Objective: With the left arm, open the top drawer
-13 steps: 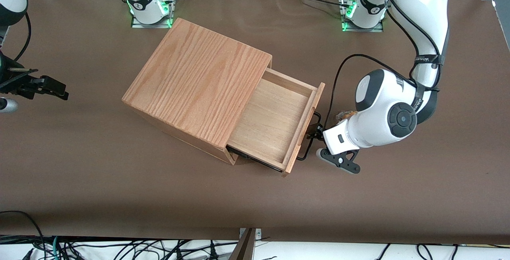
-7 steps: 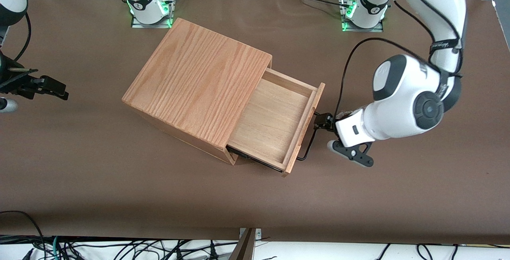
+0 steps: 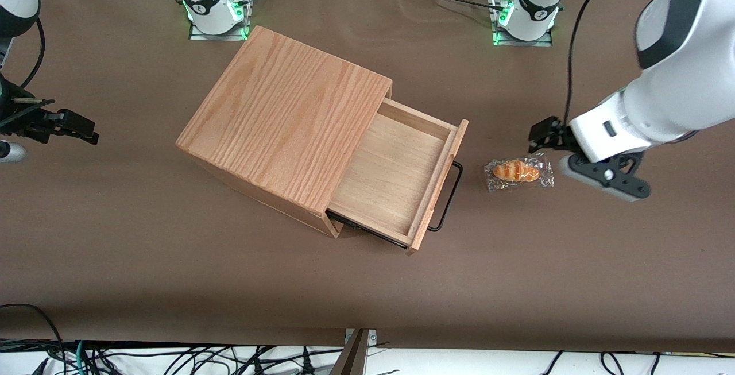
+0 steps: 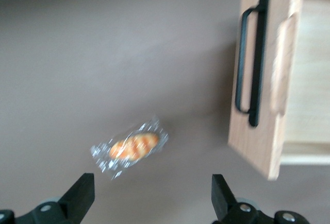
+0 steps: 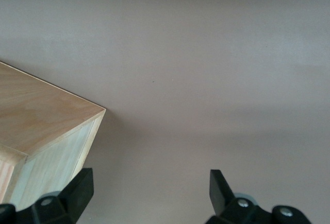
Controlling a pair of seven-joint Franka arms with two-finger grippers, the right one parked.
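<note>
Above table (image 3: 172, 260), end effector (image 3: 544, 135) spread, apart from top drawer (image 3: 396, 174).

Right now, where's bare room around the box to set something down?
Bare brown table lies between the wooden box and the front camera. The top drawer is pulled out, its floor bare. Tighter: the wrapped bread lies between the handle and the open left gripper.
</note>
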